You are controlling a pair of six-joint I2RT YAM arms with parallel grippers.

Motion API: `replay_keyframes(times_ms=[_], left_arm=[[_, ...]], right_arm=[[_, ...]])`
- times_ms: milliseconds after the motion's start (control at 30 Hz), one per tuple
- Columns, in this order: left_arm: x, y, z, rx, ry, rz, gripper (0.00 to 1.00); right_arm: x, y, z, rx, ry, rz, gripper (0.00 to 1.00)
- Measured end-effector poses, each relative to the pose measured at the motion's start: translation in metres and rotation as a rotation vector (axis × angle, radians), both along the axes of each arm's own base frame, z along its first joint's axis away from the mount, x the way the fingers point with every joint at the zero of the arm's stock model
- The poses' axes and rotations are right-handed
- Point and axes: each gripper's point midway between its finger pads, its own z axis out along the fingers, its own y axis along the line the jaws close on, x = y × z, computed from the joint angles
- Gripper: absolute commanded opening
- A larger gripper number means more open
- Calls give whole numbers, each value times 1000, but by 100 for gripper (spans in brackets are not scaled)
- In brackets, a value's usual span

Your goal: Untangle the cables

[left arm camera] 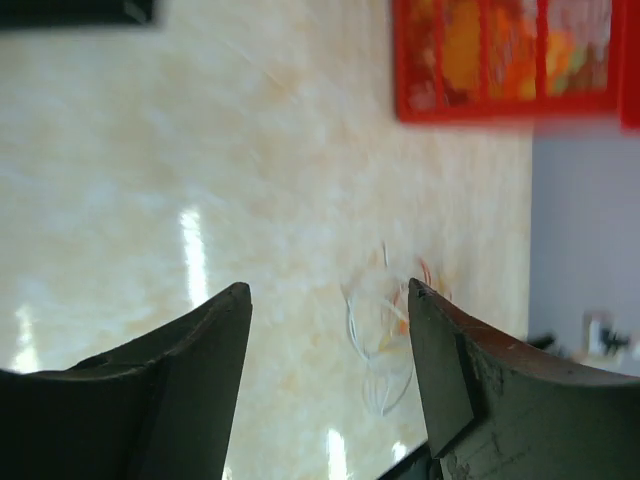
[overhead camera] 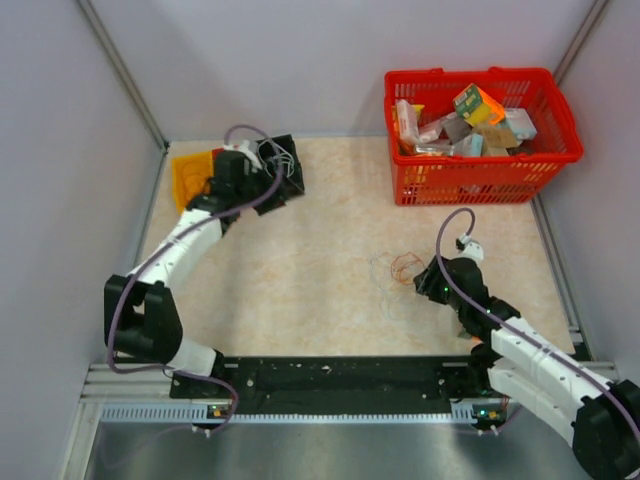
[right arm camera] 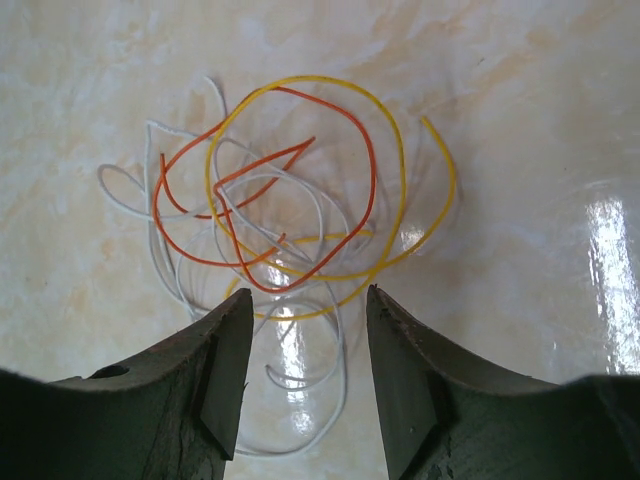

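The cables [right arm camera: 290, 210] lie snarled in one small heap on the table: white, orange-red and yellow loops crossing each other. The heap shows right of centre in the top view [overhead camera: 398, 268] and blurred in the left wrist view [left arm camera: 385, 335]. My right gripper [right arm camera: 308, 300] is open and empty, just above the near edge of the heap, with white loops between its fingers; in the top view it [overhead camera: 432, 283] is beside the heap. My left gripper [overhead camera: 268, 168] is far off at the back left, open and empty [left arm camera: 328, 290].
A red basket [overhead camera: 470, 182] full of small packs stands at the back right and shows in the left wrist view [left arm camera: 500, 100]. A black tray [overhead camera: 292, 182] with thin pale wires and an orange tray [overhead camera: 188, 178] lie at the back left. Walls close in both sides.
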Motion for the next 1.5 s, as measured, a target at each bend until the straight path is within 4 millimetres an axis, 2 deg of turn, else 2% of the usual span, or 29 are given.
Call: replay_keyframes(times_ms=[100, 200, 267, 333, 400, 467, 567, 633, 667, 733, 900, 967, 1200, 1333, 1500], left_arm=[[-52, -82, -17, 35, -15, -245, 65], [-113, -140, -52, 112, 8, -462, 63], [-147, -164, -73, 156, 24, -573, 59], [-170, -184, -94, 202, 40, -657, 40], [-184, -200, -116, 229, 61, -716, 38], [-192, -211, -138, 239, 103, -757, 43], [-188, -217, -158, 244, 150, -755, 61], [-181, -222, -162, 245, 162, -737, 66], [-177, -225, -160, 243, 158, -729, 66], [-164, -233, -152, 242, 125, -710, 66], [-130, -249, -128, 271, 26, -674, 66], [-123, -254, -123, 278, -5, -683, 66], [-113, -258, -142, 306, 31, -717, 70], [-113, -256, -153, 256, 123, -671, 65], [-109, -264, -154, 145, 207, -587, 58]], right_arm=[[9, -2, 5, -13, 8, -20, 49], [16, -1, 8, -10, 2, -20, 48], [21, -1, 6, -1, 11, -22, 47], [25, 0, 0, 8, 31, -17, 46], [25, 5, -9, 16, 61, 8, 45], [21, 14, -15, 36, 92, 57, 43], [19, 31, -14, 89, 93, 144, 35], [19, 43, -10, 125, 81, 205, 30], [19, 47, -9, 139, 80, 229, 24], [18, 52, -9, 152, 78, 254, 19], [13, 53, -12, 162, 82, 272, 19], [14, 52, -8, 161, 68, 266, 20], [17, 45, 6, 153, 4, 228, 21], [15, 41, 5, 151, -2, 211, 22], [14, 38, 2, 144, 9, 199, 22]])
